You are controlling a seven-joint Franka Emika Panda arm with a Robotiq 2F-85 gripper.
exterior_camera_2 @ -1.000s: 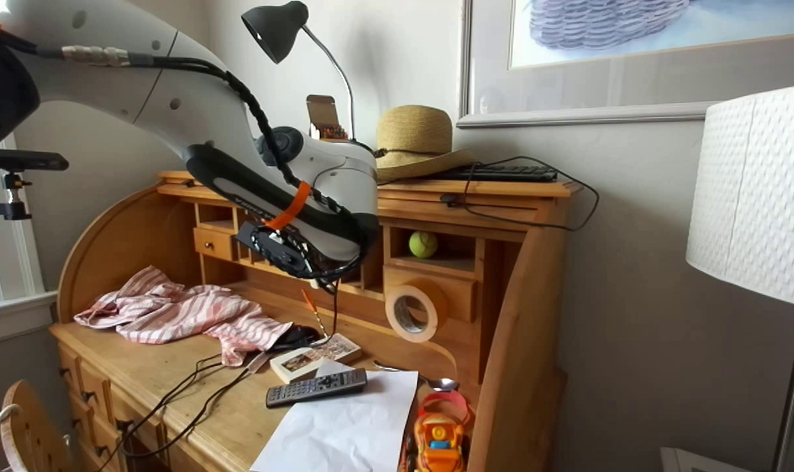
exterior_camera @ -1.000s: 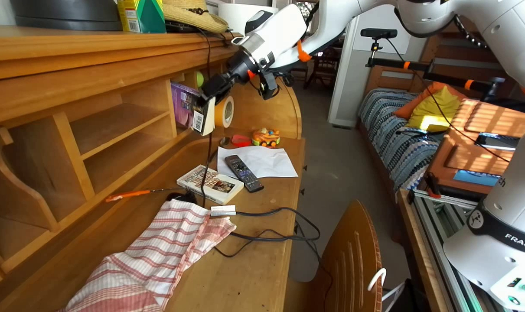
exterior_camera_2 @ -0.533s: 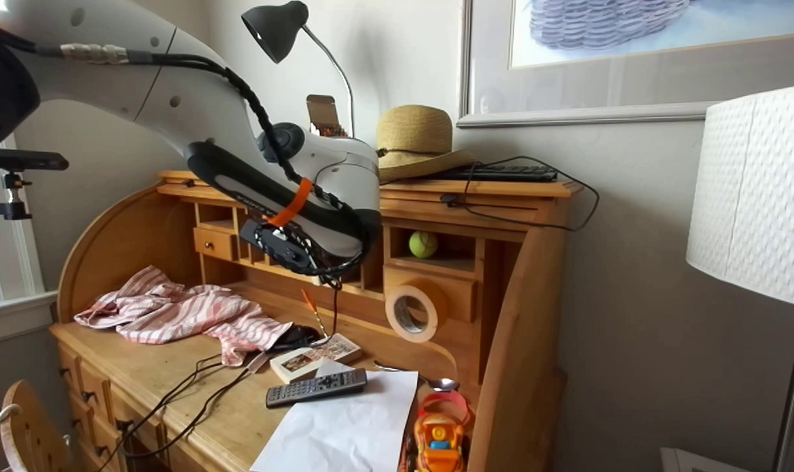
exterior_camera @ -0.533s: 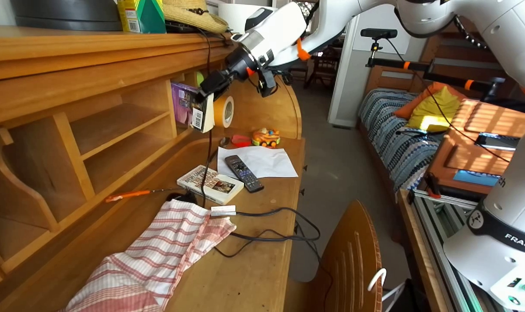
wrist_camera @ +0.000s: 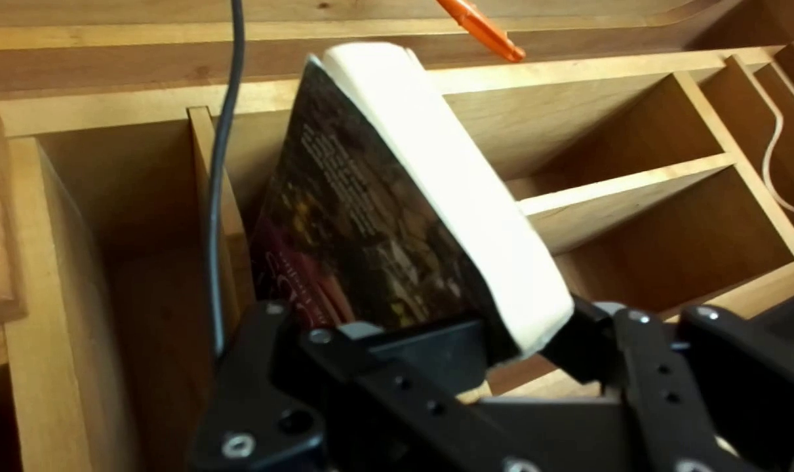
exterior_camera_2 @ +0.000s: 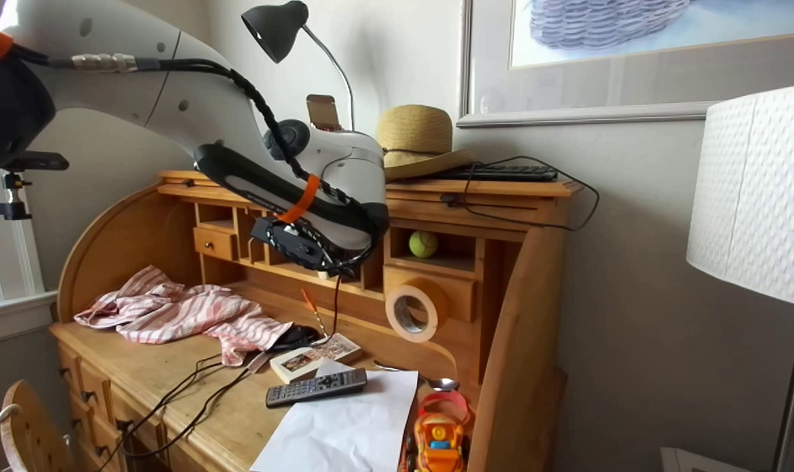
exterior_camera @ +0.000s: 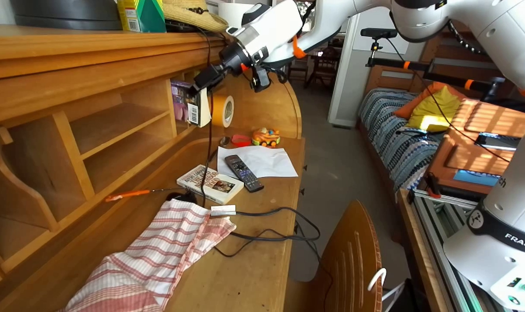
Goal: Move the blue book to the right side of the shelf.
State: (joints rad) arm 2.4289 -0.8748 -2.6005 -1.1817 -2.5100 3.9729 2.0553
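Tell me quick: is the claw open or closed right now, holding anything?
Claw: closed, holding the blue book.

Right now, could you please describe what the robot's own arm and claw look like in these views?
The arm is white with rounded segments and black parts. A braided black cable runs along it, fastened with an orange strap; a black band near its base carries white lettering beginning FRANK. The claw is black and angular, with jointed links and silver screws.
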